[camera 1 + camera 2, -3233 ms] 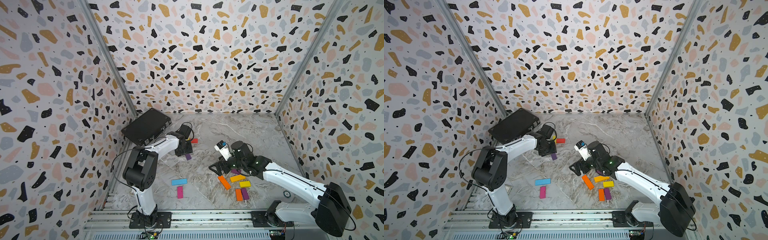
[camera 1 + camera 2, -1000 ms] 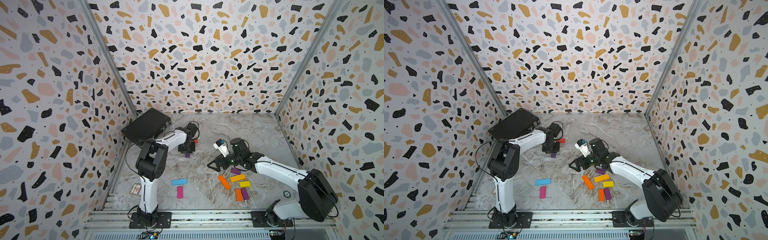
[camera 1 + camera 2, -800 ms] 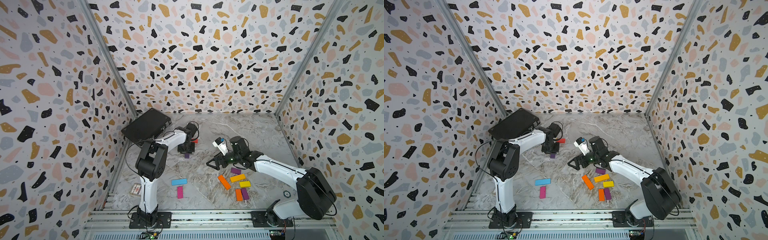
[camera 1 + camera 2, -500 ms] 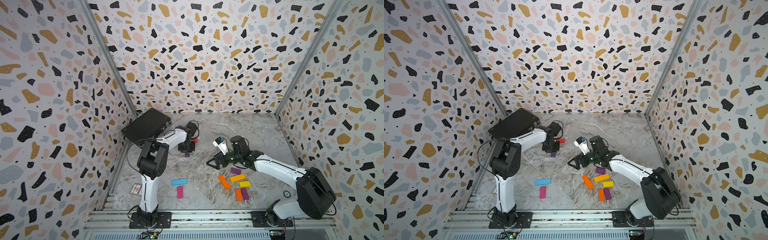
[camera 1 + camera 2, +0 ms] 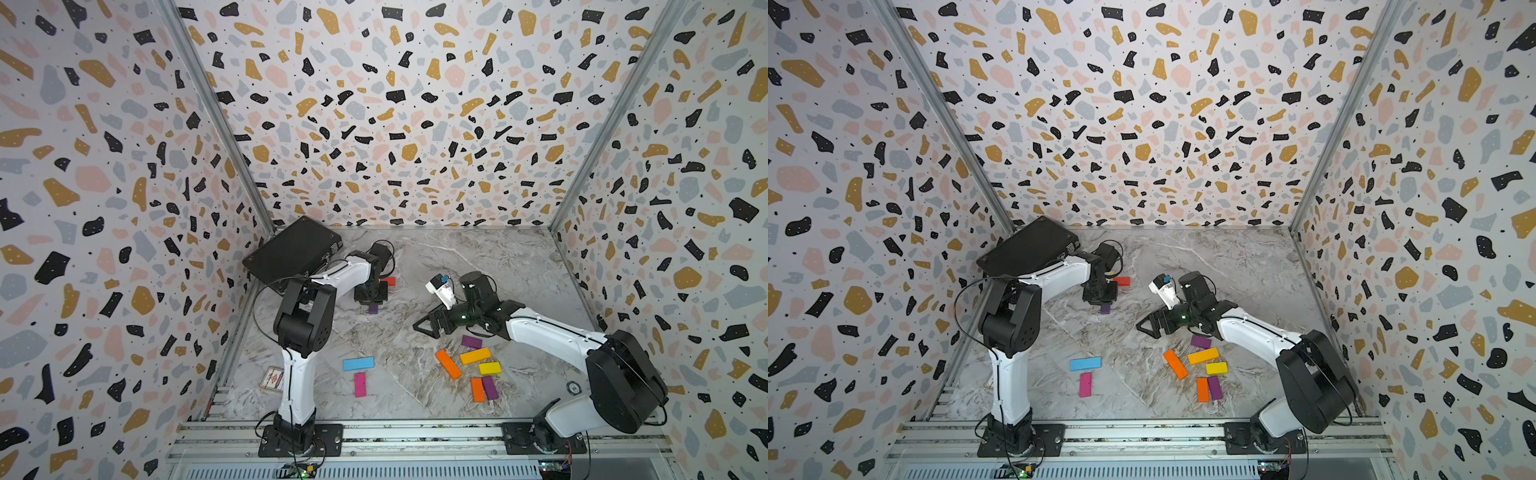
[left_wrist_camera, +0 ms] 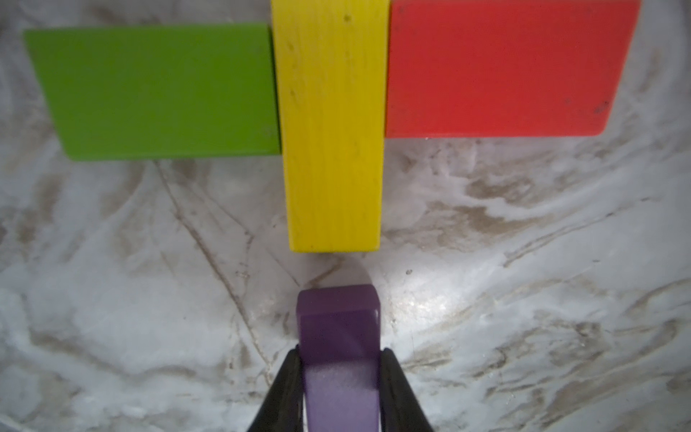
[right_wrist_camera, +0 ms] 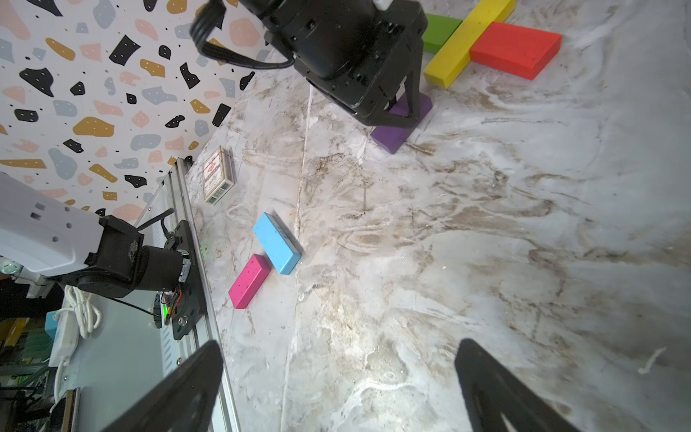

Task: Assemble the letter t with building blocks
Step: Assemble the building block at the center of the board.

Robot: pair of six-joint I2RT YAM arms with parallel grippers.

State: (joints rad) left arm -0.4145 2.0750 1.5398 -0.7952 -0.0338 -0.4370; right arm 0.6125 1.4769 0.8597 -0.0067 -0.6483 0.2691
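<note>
A green block [image 6: 157, 89] and a red block [image 6: 497, 67] lie against either side of a long yellow block [image 6: 331, 131], forming a cross bar and stem. My left gripper [image 6: 340, 359] is shut on a purple block [image 6: 336, 321]. That block sits low at the table, in line with the yellow block's free end, with a small gap between them. In both top views the purple block [image 5: 372, 308] [image 5: 1105, 308] pokes out below the left gripper [image 5: 371, 297]. My right gripper [image 5: 428, 326] [image 7: 338, 343] hovers open and empty over bare marble mid-table.
A black case [image 5: 293, 249] leans in the back left corner. A blue block [image 5: 358, 363] and a pink block [image 5: 360, 384] lie front centre. Several orange, yellow and purple blocks [image 5: 476, 356] lie front right under the right arm. A small card box [image 5: 272, 378] sits by the left rail.
Since the oldest frames my left arm has swung round and nudged the held purple block slightly toward the yellow one. The right gripper rose slightly off the loose blocks. The last second shows almost no motion.
</note>
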